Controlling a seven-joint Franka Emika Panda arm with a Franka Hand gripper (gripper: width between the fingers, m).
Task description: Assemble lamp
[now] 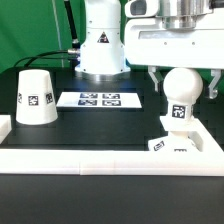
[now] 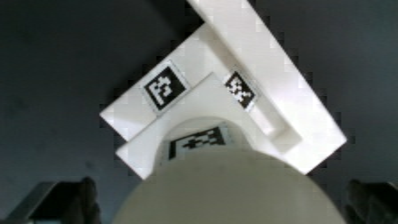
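The round white bulb (image 1: 180, 92) stands upright on the small angular base block (image 1: 170, 142), which sits in the corner of the white rail at the exterior view's right. My gripper (image 1: 181, 80) is straight above, open, with one finger on each side of the bulb and a gap at both sides. In the wrist view the bulb (image 2: 222, 185) fills the lower middle, with the tagged base (image 2: 187, 95) beyond it and dark fingers (image 2: 64, 200) at the edges. The cone shade (image 1: 34, 97) stands alone at the exterior view's left.
The marker board (image 1: 100, 99) lies flat on the black table between shade and bulb. A white rail (image 1: 90, 157) runs along the front edge and turns up at both ends. The robot's white base (image 1: 100, 45) stands behind.
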